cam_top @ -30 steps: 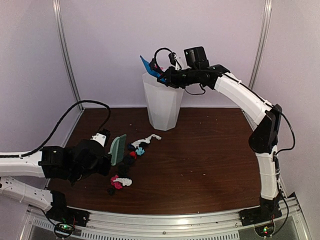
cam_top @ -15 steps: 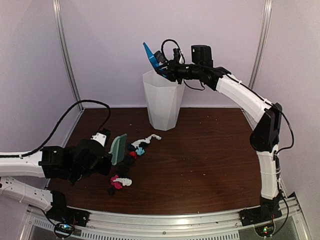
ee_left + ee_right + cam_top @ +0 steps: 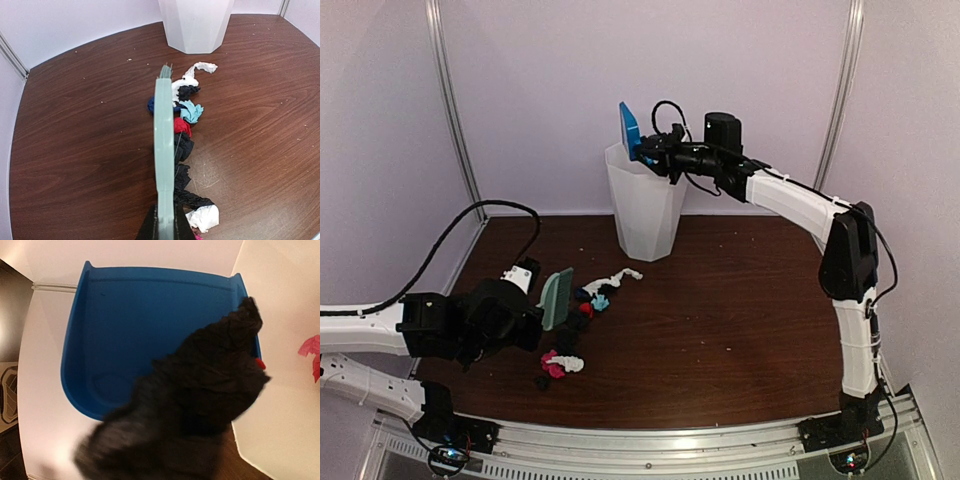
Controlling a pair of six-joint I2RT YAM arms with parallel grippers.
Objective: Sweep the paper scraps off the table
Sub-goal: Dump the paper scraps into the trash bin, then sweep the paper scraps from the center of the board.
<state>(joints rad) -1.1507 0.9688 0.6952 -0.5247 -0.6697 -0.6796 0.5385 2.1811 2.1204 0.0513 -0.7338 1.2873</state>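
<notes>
Left pincer (image 3: 538, 322): clamped hard on the handle of the mint-green brush (image 3: 163, 150). The brush stands on edge, reaching straight out ahead of my fingers, low over the table (image 3: 740, 330).
Paper scraps (image 3: 184, 145): strung in a ragged line on the table below the brush. There's white, black, navy, teal and red, plus a white wad down by my fingertips.
Risk at the brush: that line is long and loose. If I push sideways too fast, I reckon the end pieces curl round the tip and get left behind.
Bin (image 3: 645, 215): white, ahead of my left pincer past the far end of the line, directly beneath my right one.
Dustpan (image 3: 125, 330): blue, tipped steeply over the bin's mouth.
Right pincer (image 3: 658, 152): closed on the dustpan's handle, high above the table.
Black wad (image 3: 200, 390): blurred, right in front of my right wrist camera against the pan. I can't tell whether it's off the pan.
Risk at the pan: if the wad clings or slips over a side wall, it could miss the rim and land back on the table.
</notes>
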